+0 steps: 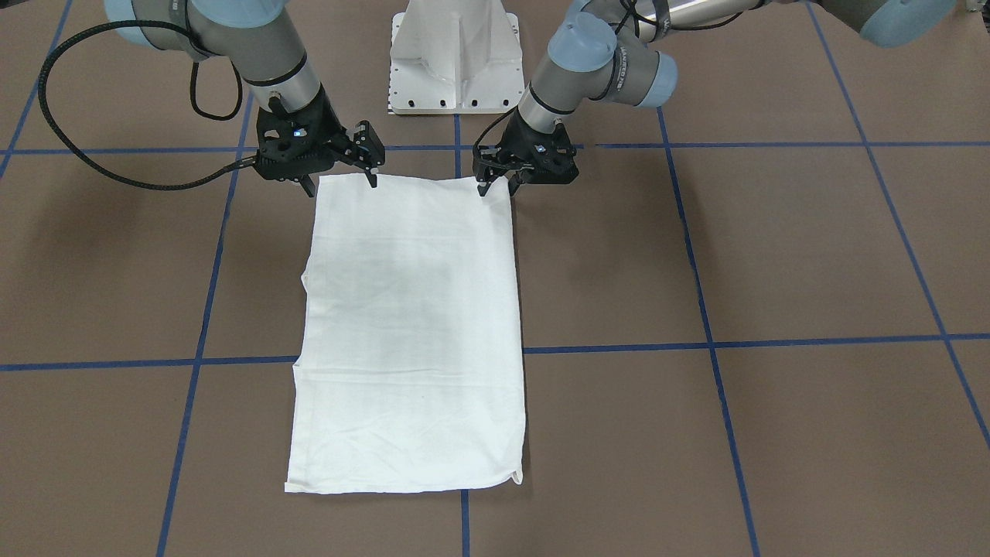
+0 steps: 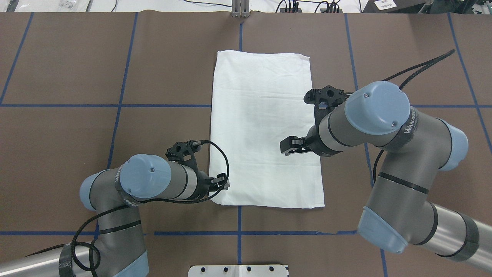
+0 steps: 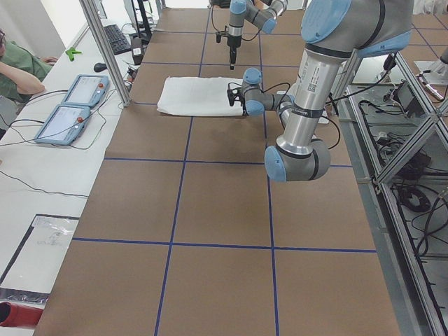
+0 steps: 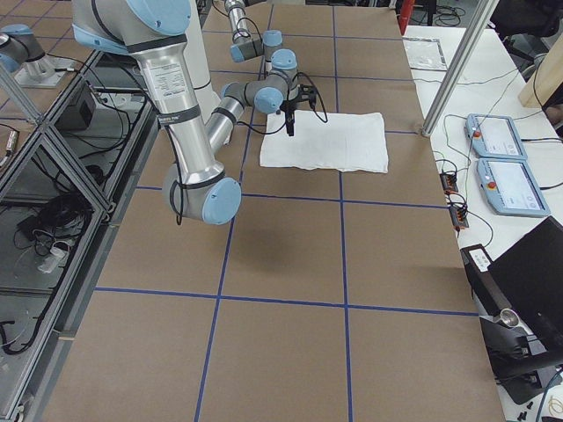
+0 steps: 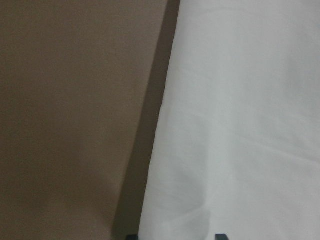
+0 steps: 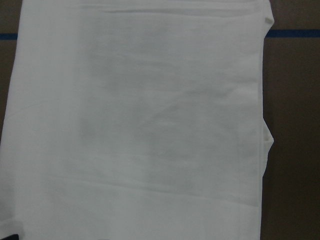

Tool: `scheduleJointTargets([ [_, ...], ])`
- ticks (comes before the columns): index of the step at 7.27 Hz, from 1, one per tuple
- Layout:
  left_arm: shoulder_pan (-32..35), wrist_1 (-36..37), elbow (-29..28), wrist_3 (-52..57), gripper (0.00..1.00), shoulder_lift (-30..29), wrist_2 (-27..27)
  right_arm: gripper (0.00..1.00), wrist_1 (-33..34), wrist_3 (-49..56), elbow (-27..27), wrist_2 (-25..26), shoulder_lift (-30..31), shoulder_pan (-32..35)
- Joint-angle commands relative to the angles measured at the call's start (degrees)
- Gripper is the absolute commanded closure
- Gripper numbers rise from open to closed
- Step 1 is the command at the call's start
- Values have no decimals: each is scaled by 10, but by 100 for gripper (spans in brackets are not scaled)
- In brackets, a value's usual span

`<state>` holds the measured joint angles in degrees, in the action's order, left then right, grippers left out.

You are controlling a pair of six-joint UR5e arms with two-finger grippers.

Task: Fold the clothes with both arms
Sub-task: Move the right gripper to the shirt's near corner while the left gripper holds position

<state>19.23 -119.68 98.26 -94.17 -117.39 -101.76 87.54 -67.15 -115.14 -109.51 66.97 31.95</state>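
The clothes are one white shirt (image 1: 410, 333), folded into a long rectangle and lying flat on the brown table (image 1: 773, 255). Its text, collar and label are hidden. My left gripper (image 1: 497, 186) is down at the shirt's near corner, open, with its fingers either side of the edge. In the left wrist view the two tips of that gripper (image 5: 176, 236) stand apart over the cloth (image 5: 240, 125). My right gripper (image 1: 342, 182) hangs wide open above the other near corner. From overhead the right gripper (image 2: 288, 146) is over the shirt (image 2: 261, 127) and the left gripper (image 2: 223, 184) is at its edge.
Blue tape lines (image 1: 696, 340) cross the table in a grid. The white pedestal base (image 1: 455, 54) stands just behind the shirt's near edge. A side table with two tablets (image 3: 70, 105) and a person's arm (image 3: 17, 73) lie beyond the far side.
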Motion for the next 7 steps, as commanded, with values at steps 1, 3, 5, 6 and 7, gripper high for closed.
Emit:
scheduleJointTargets([
  [1,-9,1,-1,0,40,0,2,0,1,0,0,0,0,0],
  [3,-11,1,0,0,52,0,2,0,1,0,0,0,0,1],
  [5,-11,1,6,0,70,-1,1,0,1,-1,0,0,0,1],
  [6,-11,1,5,1,70,0,1,0,1,-1,1,0,0,1],
  [7,-10,1,4,2,70,0,2,0,1,-1,1,1,0,1],
])
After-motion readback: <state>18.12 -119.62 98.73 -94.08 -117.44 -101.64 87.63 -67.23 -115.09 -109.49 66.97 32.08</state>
